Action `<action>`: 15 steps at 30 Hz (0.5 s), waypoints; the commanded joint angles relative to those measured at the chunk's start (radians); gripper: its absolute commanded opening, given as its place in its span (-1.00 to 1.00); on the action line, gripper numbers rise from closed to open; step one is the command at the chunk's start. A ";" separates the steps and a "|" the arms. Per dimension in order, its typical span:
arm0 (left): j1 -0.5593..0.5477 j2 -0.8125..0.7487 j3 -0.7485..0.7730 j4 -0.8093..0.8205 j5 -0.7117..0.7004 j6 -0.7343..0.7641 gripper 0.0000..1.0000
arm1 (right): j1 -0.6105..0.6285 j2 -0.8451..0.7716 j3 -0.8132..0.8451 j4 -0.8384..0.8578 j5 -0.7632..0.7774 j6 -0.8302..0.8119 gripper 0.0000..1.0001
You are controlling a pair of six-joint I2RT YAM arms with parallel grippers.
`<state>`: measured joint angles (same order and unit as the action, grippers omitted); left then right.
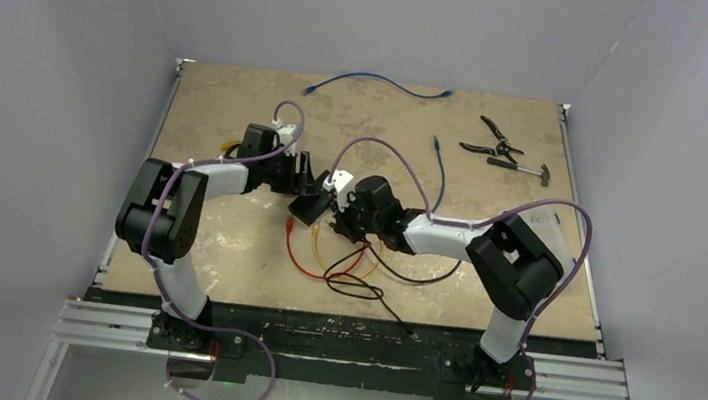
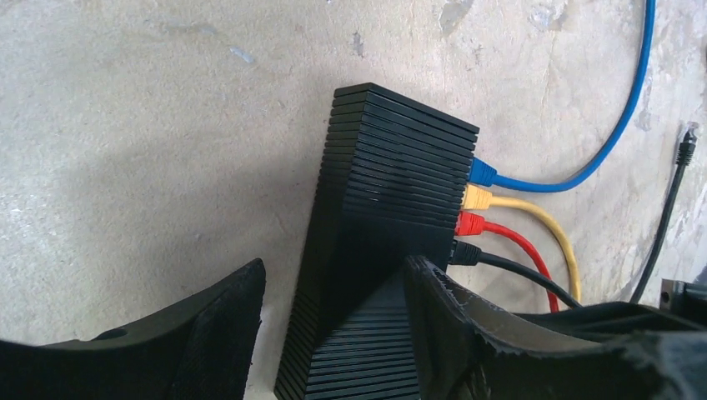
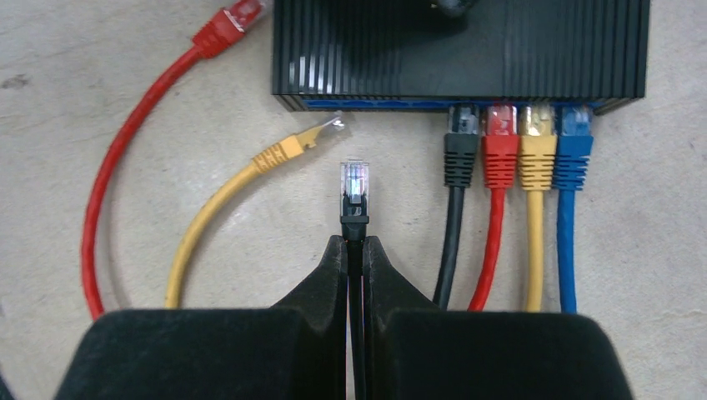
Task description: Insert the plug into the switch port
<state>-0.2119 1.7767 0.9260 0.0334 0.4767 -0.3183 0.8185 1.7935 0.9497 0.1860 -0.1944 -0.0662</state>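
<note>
The switch [image 3: 458, 50] is a black ribbed box with black, red, yellow and blue cables plugged into one edge. My right gripper [image 3: 356, 242] is shut on a black cable just behind its clear-tipped plug [image 3: 354, 185]. The plug points at the switch's socket edge, left of the plugged-in black cable and a short gap from it. My left gripper [image 2: 333, 268] stands open astride the near end of the switch [image 2: 392, 183]. Its right finger [image 2: 450, 325] is against the box and its left finger [image 2: 225, 333] is a little clear of it. From above, both grippers meet at the switch [image 1: 309, 207].
A loose yellow plug [image 3: 308, 137] and a loose red plug [image 3: 229, 21] lie left of the held plug. Red, yellow and black cables [image 1: 348, 265] loop in front of the switch. Pliers [image 1: 493, 140] and a small tool [image 1: 525, 167] lie far right, a blue cable [image 1: 378, 82] at the back.
</note>
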 commanded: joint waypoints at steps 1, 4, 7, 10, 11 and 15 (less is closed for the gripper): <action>0.005 0.021 0.026 -0.006 0.046 0.018 0.21 | 0.009 0.016 0.031 0.068 0.076 0.032 -1.00; 0.004 0.021 0.022 -0.019 0.048 0.019 0.18 | 0.010 0.032 0.040 0.081 0.093 0.033 -1.00; 0.005 0.016 0.014 -0.023 0.051 0.018 0.16 | 0.010 0.048 0.056 0.088 0.097 0.031 -1.00; 0.004 0.011 0.005 -0.023 0.061 0.016 0.10 | 0.011 0.062 0.066 0.098 0.091 0.031 -1.00; 0.005 0.010 0.002 -0.024 0.063 0.015 0.07 | 0.012 0.067 0.070 0.100 0.088 0.030 -1.00; 0.005 0.009 -0.005 -0.029 0.074 0.001 0.03 | 0.016 0.083 0.076 0.117 0.083 0.023 -1.00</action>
<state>-0.2115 1.7840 0.9276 0.0128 0.5209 -0.3187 0.8253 1.8687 0.9833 0.2440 -0.1219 -0.0452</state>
